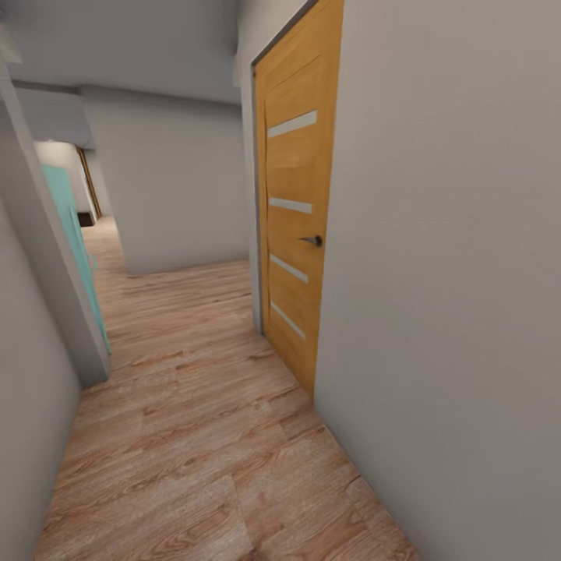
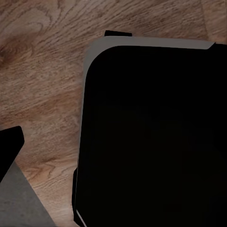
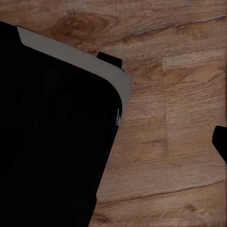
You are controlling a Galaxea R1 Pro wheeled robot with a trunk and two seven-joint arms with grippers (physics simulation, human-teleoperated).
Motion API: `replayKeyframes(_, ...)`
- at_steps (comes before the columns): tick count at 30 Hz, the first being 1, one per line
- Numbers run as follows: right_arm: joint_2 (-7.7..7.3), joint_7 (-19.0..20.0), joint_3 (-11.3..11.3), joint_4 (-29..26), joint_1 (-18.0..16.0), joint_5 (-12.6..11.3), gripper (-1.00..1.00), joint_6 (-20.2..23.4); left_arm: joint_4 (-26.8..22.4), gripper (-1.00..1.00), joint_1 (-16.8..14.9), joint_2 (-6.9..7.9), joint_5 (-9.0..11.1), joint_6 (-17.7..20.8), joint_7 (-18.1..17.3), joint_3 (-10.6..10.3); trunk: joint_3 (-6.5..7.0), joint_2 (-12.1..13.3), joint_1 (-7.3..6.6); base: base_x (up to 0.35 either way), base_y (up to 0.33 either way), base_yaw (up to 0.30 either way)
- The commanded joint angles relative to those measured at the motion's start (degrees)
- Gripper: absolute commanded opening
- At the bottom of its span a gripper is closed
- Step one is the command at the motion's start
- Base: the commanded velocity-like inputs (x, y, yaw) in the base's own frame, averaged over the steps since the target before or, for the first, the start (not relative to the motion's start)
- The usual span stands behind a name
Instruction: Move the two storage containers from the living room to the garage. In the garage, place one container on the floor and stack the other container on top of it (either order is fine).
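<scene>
The two storage containers are out of view, and so are the garage and the living room. I am in a narrow hallway with light wood plank flooring. In the left wrist view a dark fingertip juts in at the frame's edge over the planks, beside my black, grey-rimmed base. The right wrist view shows another dark fingertip at its edge and the same base. Nothing is seen held, and how the jaws stand cannot be told.
A shut honey-coloured door with a dark handle sits in the grey wall close on my right. A teal door stands on the left past a wall corner. The corridor runs ahead to a far wall.
</scene>
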Motion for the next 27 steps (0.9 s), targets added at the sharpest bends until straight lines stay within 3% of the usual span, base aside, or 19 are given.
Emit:
replayKeyframes(1, 0.03, 0.19, 0.47, 0.18, -0.06, -0.59, 1.0, -0.36, -0.01, 1.0, -0.01, -0.01, 0.5, -0.12, 0.0, 0.0, -0.06, -0.03, 0.02, 0.15, 0.0, 0.271)
replayKeyframes(21, 0.05, 0.18, 0.47, 0.18, -0.06, -0.59, 1.0, -0.18, -0.01, 1.0, -0.01, -0.01, 0.5, -0.12, 0.0, 0.01, -0.73, -0.03, 0.02, 0.147, 0.0, 0.271)
replayKeyframes(27, 0.04, 0.19, 0.47, 0.18, -0.06, -0.62, 1.0, -0.18, -0.01, 1.0, -0.01, -0.01, 0.49, -0.12, 0.0, -0.01, -0.77, -0.03, 0.02, 0.142, 0.0, 0.066)
